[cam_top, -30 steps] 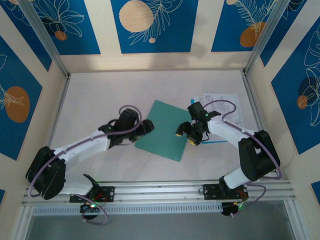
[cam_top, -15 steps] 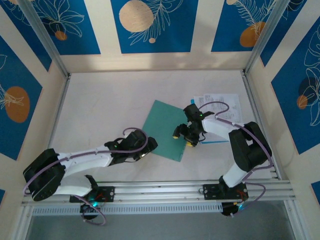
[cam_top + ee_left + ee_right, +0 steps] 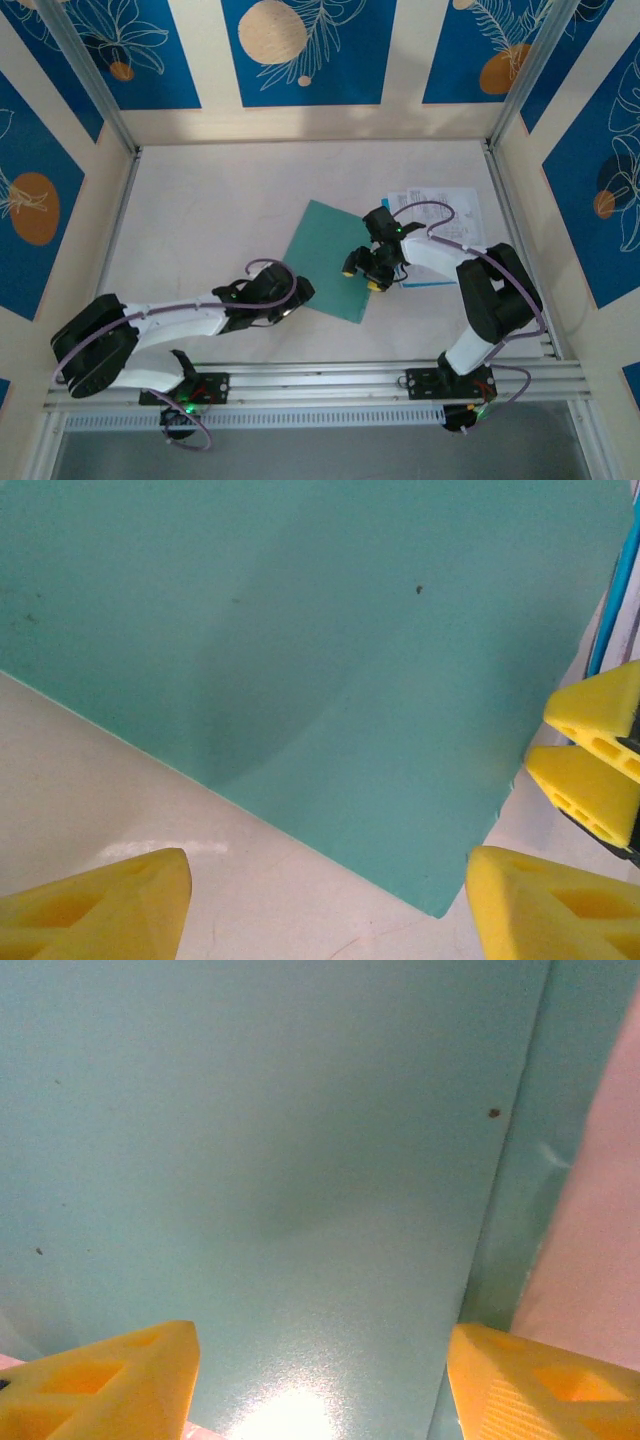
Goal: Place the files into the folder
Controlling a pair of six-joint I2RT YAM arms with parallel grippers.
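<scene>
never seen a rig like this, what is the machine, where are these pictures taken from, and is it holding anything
Two robot arms are bolted at the near edge of a table. The wide picture is from a fixed camera above and behind them. The close-ups are from a camera on each wrist, the yellow wedges at the bottom being its own fingertips. On the table lie a flat teal folder and, to its right, paper files. The left pincer is by the folder's near-left edge, the right pincer over its right side. Both are open and hold nothing.
</scene>
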